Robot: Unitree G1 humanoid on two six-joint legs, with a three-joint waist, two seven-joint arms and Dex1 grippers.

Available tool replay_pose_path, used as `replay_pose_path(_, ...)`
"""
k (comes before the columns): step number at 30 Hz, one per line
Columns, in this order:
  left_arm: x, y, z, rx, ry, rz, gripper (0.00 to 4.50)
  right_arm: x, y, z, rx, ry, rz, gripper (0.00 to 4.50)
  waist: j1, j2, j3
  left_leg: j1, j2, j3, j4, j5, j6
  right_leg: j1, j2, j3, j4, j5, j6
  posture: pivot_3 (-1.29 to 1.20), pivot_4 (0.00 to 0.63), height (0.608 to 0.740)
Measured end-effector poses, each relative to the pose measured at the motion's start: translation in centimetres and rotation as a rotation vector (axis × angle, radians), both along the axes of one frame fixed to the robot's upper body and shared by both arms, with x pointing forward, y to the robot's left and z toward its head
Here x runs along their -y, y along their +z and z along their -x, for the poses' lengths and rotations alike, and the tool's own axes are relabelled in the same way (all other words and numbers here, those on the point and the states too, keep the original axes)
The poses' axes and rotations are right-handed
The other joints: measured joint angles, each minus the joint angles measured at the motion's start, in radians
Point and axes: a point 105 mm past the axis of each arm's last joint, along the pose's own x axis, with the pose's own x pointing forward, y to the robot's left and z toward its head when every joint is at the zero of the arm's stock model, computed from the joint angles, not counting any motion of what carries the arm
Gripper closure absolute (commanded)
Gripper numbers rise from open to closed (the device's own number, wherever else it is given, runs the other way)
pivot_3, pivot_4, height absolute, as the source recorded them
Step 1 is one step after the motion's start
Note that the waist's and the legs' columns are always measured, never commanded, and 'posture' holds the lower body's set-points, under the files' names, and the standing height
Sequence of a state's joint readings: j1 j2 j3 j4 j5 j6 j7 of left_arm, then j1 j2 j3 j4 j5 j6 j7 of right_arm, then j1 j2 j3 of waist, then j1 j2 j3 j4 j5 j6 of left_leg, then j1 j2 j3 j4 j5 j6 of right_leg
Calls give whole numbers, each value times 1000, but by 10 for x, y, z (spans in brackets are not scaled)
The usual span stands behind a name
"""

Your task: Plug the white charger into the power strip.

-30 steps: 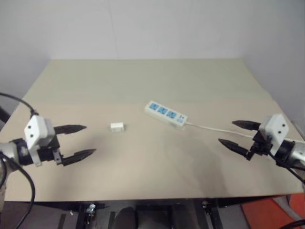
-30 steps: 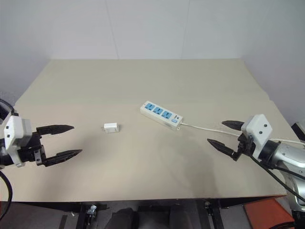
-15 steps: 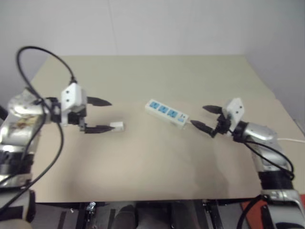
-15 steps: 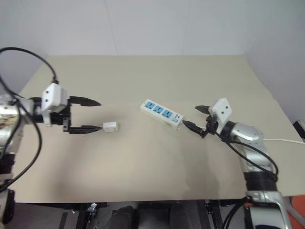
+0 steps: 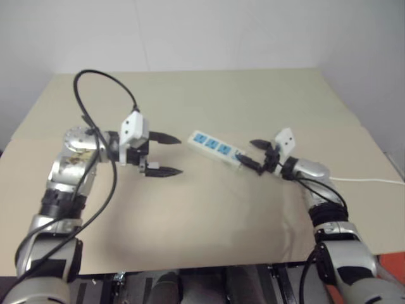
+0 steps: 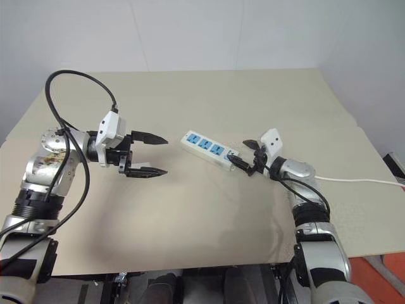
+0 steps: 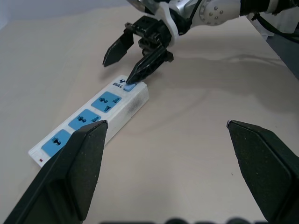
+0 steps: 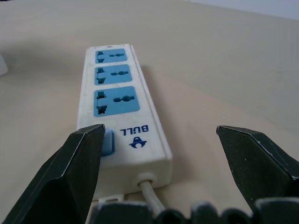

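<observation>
the left end effector (image 6: 147, 155) hangs over the beige desk (image 6: 209, 209) with its two black fingers spread wide and nothing between them, pointing across toward the power strip (image 6: 210, 149). the white charger cannot be made out from the head views (the left end effector sits over the patch of desk beside the strip's far end); a small white edge (image 8: 2, 65) at the border of the right wrist view, near that end of the strip, may be it, but that cannot be told.

the right end effector (image 6: 244, 155) has its fingers apart too, straddling the switch end of the power strip, one fingertip (image 7: 133, 77) right at the small blue switch; contact cannot be told. the strip lies flat on the desk, its three blue sockets facing up, and its thin white cord (image 6: 354, 180) runs from the switch end toward the desk's right edge.
</observation>
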State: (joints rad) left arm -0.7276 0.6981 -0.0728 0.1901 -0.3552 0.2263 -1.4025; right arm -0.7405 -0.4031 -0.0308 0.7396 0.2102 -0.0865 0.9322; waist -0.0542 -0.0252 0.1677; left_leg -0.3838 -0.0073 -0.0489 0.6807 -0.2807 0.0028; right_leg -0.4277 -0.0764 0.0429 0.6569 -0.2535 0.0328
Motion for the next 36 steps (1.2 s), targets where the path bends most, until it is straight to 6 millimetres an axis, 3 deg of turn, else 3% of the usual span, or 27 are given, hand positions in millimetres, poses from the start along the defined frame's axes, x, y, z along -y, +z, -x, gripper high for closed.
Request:
replay_pose_path(4, 1, -4, 2, -12, 9, 3, 34, -15, -3, -1, -12, 49, 3, 0, -9, 0, 0, 0, 0, -2, 0, 0, 0, 0, 0, 0, 0, 0, 0, 0, 150, 740)
replay_pose_path(11, 1, -8, 4, -29, 19, 1, 34, -25, -27, -2, -92, 55, 13, 0, -15, 0, 0, 0, -1, -2, 0, 1, -1, 0, 0, 0, 1, 0, 0, 0, 150, 740)
replay_pose_path(22, -7, -4, 8, -23, 44, -11, 34, -44, -30, -6, -86, 89, -5, 0, -27, 1, 0, 6, 0, -1, 0, 0, -1, 3, 0, 2, 4, 0, 0, 0, 150, 740)
replay_pose_path(27, -19, -2, 12, -23, 73, -16, 0, -55, -33, 0, -89, 164, -11, 1047, -42, 1, -1, 9, 1, -2, 0, 0, -1, 4, 0, 3, 6, 0, 0, 0, 150, 740)
replay_pose_path(33, -28, -3, 13, -36, 91, -44, 0, -58, -34, 6, -78, 213, -12, 1044, -44, 1, -1, 9, 0, -2, 0, 0, -1, 4, 0, 3, 7, 0, 0, 0, 150, 740)
replay_pose_path(36, -48, 2, 5, -21, 142, -123, 0, -60, -35, 15, -65, 273, -6, 1044, -44, 1, -1, 9, 0, -2, -1, 0, -1, 4, 1, 2, 7, 0, 0, 0, 150, 740)
